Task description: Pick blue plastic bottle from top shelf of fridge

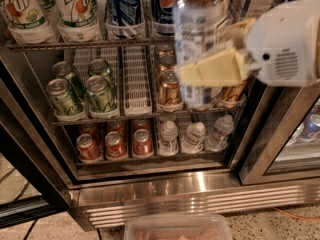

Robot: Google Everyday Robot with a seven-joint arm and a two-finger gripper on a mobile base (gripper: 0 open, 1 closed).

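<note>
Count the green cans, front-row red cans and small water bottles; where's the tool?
Green cans: 4
Front-row red cans: 3
Small water bottles: 3
Total: 10
Tool: upper right, before the fridge, shut on the blue plastic bottle.

gripper: matt plastic, gripping blue plastic bottle (clear, glossy) | fridge: shiny steel

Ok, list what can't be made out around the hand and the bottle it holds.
Camera view only:
- Large clear plastic bottle with pale bluish label: cap cut off by the top edge; label print blurred.
- Cream-fingered white hand, clamped on it at upper right: far finger hidden behind the bottle.
- Gold cans: right-hand ones mostly hidden by bottle and hand.
- Grey wire top shelf: right end hidden by the bottle.
</note>
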